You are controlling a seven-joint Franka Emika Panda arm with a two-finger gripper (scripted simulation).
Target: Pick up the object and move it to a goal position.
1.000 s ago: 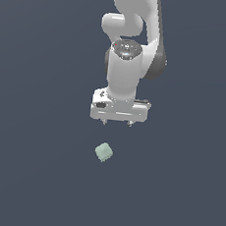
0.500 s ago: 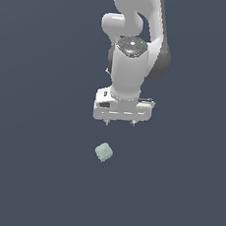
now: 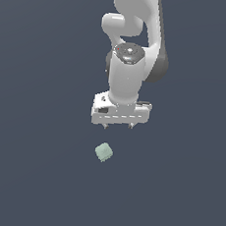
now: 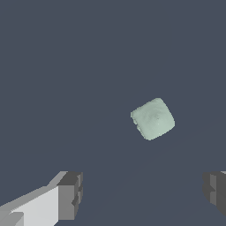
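The object, a small pale mint-green cube point(image 3: 103, 152), lies on the dark blue-grey floor, turned cornerwise. My white gripper point(image 3: 117, 126) hangs a short way beyond it in the exterior view, pointing down, with only the two dark fingertips showing under the hand. In the wrist view the cube point(image 4: 152, 118) sits apart from the gripper point(image 4: 142, 193), whose fingers stand wide apart with nothing between them. One dark pad point(image 4: 70, 194) shows on a white finger, the other pad point(image 4: 215, 190) at the frame's edge. The gripper is open.
The white arm point(image 3: 133, 48) rises behind the hand. Around the cube there is only the plain dark floor point(image 3: 30, 165), with no marker visible.
The hand has shifted slightly toward the exterior view's left and a little closer to the cube. The cube has not moved.
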